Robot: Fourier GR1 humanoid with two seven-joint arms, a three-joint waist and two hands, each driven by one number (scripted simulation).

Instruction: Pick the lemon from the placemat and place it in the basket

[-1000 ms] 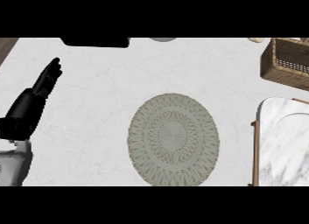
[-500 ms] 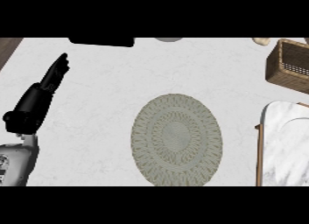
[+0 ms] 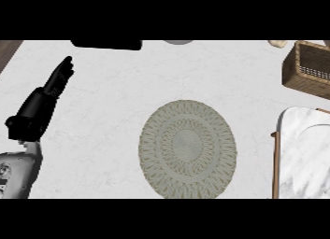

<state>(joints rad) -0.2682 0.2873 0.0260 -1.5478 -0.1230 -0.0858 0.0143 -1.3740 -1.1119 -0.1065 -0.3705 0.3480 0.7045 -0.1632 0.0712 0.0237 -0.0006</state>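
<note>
Grey-green and round, the placemat (image 3: pixel 187 149) lies at the lower centre of the white surface (image 3: pixel 126 88), the wicker basket (image 3: pixel 318 70) stands at the upper right, well apart from it, and the left hand (image 3: pixel 53 86) at the left keeps nothing, its fingers straight and together.

Grey-green ringed placemat (image 3: pixel 187 149), brown basket (image 3: pixel 315 70)

Looks like a home kitchen to me; pale marble-look counter (image 3: pixel 195 79) all round, a woven round placemat (image 3: pixel 187 148) laid out in the middle; a wicker basket (image 3: pixel 316 70) in the far right corner; a wood-edged marble board (image 3: pixel 312 158) beside the mat.
</note>
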